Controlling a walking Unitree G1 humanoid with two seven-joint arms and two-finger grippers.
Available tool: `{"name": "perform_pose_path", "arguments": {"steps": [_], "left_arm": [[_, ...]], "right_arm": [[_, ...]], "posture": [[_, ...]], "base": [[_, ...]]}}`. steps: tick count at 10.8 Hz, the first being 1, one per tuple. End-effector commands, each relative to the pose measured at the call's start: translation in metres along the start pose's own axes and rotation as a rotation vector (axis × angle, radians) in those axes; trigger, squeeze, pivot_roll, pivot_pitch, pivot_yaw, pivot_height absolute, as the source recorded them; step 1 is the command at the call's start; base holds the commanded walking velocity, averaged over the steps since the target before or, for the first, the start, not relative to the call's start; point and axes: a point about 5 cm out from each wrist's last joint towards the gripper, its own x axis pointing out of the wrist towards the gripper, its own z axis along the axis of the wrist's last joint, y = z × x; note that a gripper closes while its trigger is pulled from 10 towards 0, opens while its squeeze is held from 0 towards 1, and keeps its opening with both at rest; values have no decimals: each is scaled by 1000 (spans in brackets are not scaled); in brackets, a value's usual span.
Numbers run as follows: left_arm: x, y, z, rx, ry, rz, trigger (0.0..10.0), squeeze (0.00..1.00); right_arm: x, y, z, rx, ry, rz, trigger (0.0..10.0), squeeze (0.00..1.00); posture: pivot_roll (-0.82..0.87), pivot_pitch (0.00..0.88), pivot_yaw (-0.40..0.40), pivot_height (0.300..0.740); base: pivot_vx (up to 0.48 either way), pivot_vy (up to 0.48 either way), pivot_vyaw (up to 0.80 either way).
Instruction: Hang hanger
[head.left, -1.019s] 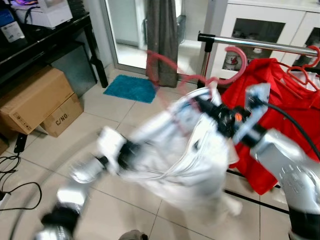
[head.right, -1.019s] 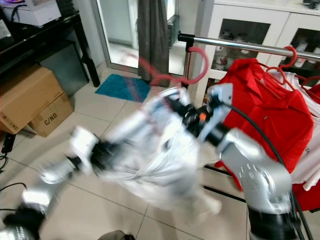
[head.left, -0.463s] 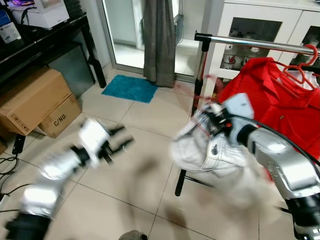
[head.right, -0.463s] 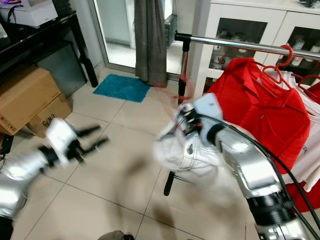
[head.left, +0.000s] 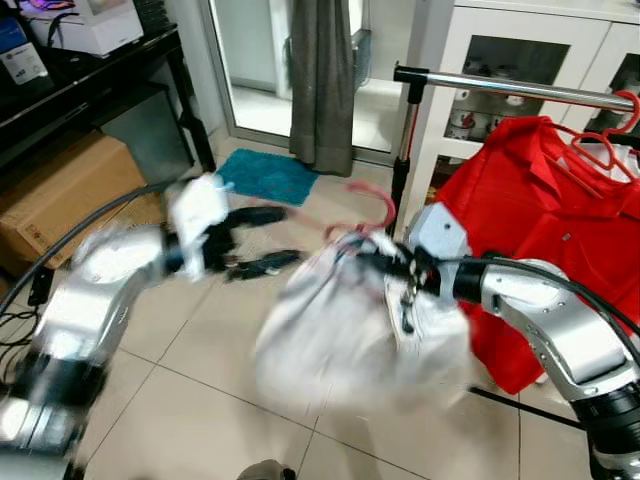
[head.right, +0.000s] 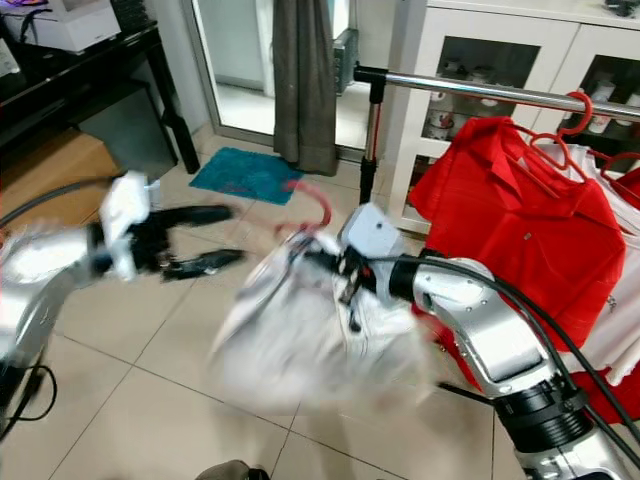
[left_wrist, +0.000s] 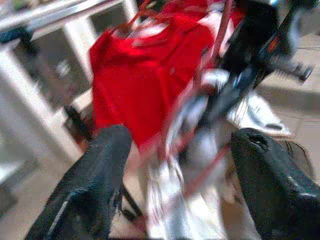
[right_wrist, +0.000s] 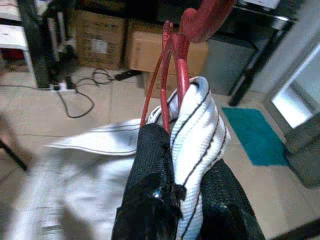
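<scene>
The right gripper (right_wrist: 175, 200) is pinched shut on the collar of a white shirt (head.left: 360, 335) with thin dark stripes and on the red hanger (right_wrist: 176, 60) threaded through it; in the right wrist view the two black fingers (right_wrist: 150, 165) press the cloth and the hanger's thin red neck between them, and the hook stands up just above the fingertips. The shirt hangs bunched and blurred below the gripper, in the air over the tiled floor (head.left: 200, 400), in front of and below the left end of the clothes rail (head.left: 500, 86), apart from it. The left gripper (head.left: 262, 240) is held out just to the left of the shirt with its two fingers spread apart, touching nothing. A red shirt (head.left: 545, 215) hangs on the rail to the right, on its own red hangers.
</scene>
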Motion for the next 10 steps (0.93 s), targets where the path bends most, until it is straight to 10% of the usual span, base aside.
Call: {"name": "perform_pose_path", "arguments": {"steps": [1,2,5,7,10], "left_arm": [[1,1,5,23,17,-58,10000,514],[2,6,7,75,69,-127,10000,0],[14,5,-9,43,187,-313,10000,0],[24,18,-18,47,232,-253,745,0],[43,20,-17,33,187,-285,0,0]], "right_arm": [[-3,-3,20,-73,-64,24,0,0],[-5,-1,24,-93,-73,72,0,0],[-10,4,29,-153,-57,177,0,0],[-14,3,34,-184,-41,220,0,0],[-18,5,35,-206,-13,283,0,0]], "posture": [[-23,0,79,740],[-24,0,84,740],[-46,0,89,740],[-56,0,66,740],[-63,0,41,740]], "base": [[0,0,0],[0,0,0],[0,0,0],[0,0,0],[0,0,0]]}}
